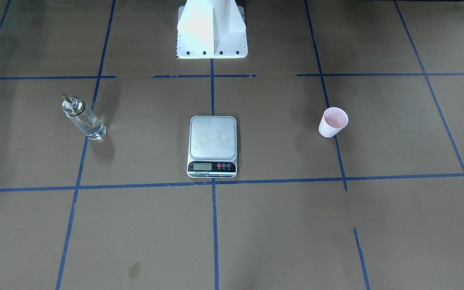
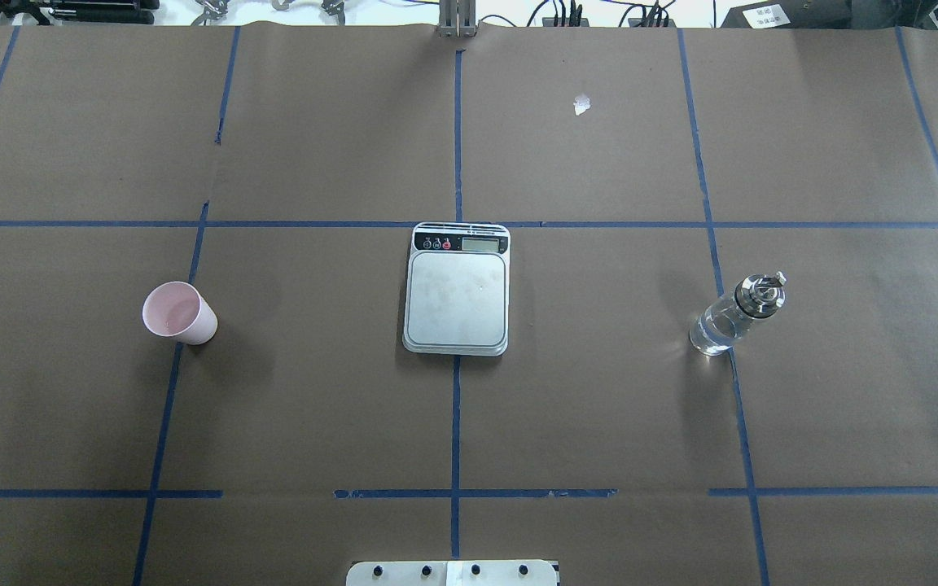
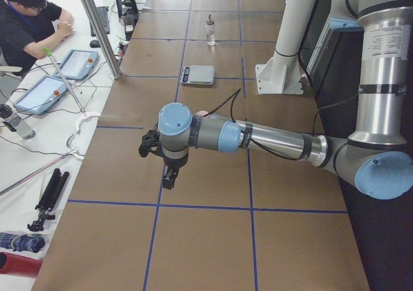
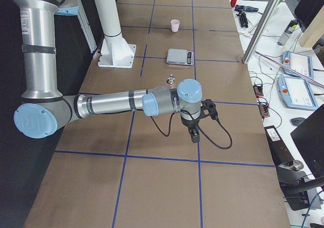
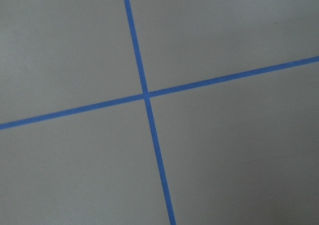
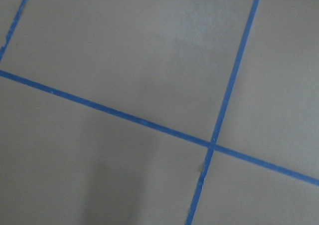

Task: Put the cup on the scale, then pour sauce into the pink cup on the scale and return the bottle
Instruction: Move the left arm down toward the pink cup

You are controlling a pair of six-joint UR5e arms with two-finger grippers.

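Observation:
The pale pink cup (image 1: 332, 122) (image 2: 180, 313) stands upright on the brown paper, apart from the scale (image 1: 212, 137) (image 2: 457, 297) at the table's middle, whose steel platform is bare. On the scale's other side stands the glass bottle (image 1: 83, 119) (image 2: 734, 317) with clear sauce (image 1: 92, 129) in it. My left gripper (image 3: 168, 175) hangs over the table's left end and shows only in the exterior left view. Only the exterior right view shows my right gripper (image 4: 194, 134), over the right end. I cannot tell whether either is open or shut. Both wrist views show only paper and tape.
Blue tape lines (image 2: 456, 391) grid the paper. My white base (image 1: 212, 30) stands at the table's back edge. A person (image 3: 26, 17) sits at a side table with tablets (image 3: 76, 62), and a metal pole (image 3: 97, 26) rises at the table's edge.

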